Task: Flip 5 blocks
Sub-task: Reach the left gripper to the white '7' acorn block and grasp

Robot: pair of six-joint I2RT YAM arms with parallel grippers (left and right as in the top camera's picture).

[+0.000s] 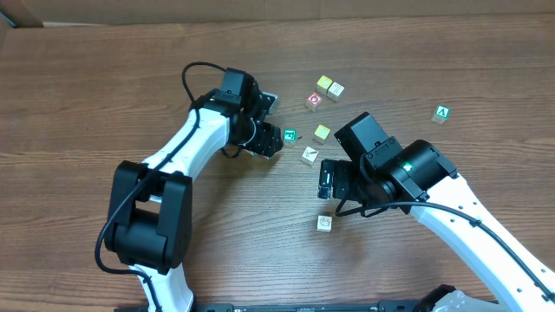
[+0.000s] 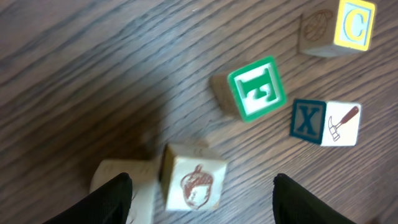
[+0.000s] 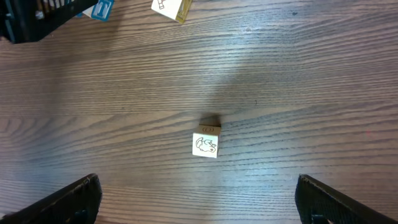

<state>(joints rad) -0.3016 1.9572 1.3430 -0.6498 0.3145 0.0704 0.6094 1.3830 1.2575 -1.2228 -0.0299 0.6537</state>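
Wood-grain tabletop (image 1: 87, 87) is seen beneath both arms. The acorn block (image 2: 193, 183) is framed off-centre between the partly spread fingers of the left gripper (image 2: 202, 194) and is not yet clamped, with a plain pale block (image 2: 115, 179) just beside it. The right gripper (image 3: 199, 199) is held wide and empty, with a pale picture block (image 3: 206, 144) lying ahead

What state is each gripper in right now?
Left gripper: open, straddling the acorn block, not gripping it.
Right gripper: open, holding nothing.

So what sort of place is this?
Probably a robot lab bench: a left arm and a right arm over a wood-grain table, with little picture blocks scattered on it.
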